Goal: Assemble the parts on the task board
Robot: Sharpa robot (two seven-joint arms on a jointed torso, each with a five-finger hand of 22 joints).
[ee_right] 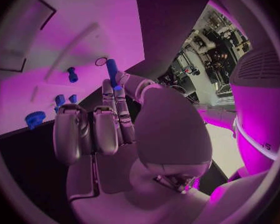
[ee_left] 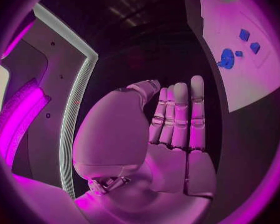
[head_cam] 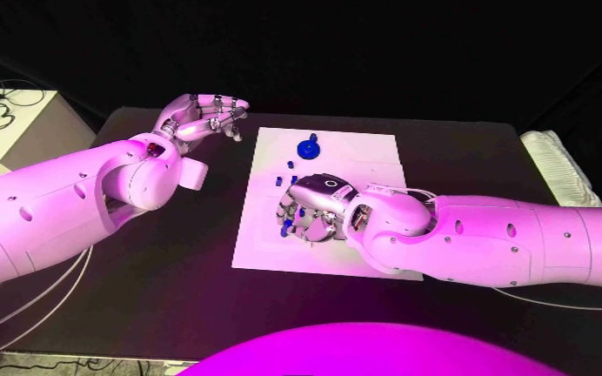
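- Held a blue peg [ee_right: 112,66] pinched at the fingertips of the right hand [head_cam: 317,206] over the task board [head_cam: 364,154]; looked small, rigid, light, likely slick, best gripped mid-shaft.
- Saw other parts [head_cam: 309,145] toward 12 o'clock on the board.
- Hovered left hand [head_cam: 204,117] at 10 o'clock, fingers partly curled, holding nothing.
- Left bare counter [head_cam: 464,158] at 3 o'clock.

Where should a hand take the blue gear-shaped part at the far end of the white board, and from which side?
Probably from above: the gear-shaped part seems to lie flat on the task board, so its sides are low. Pinch across its round toothed rim, fingers coming down on opposite sides. The left hand holds nothing and is near that end.
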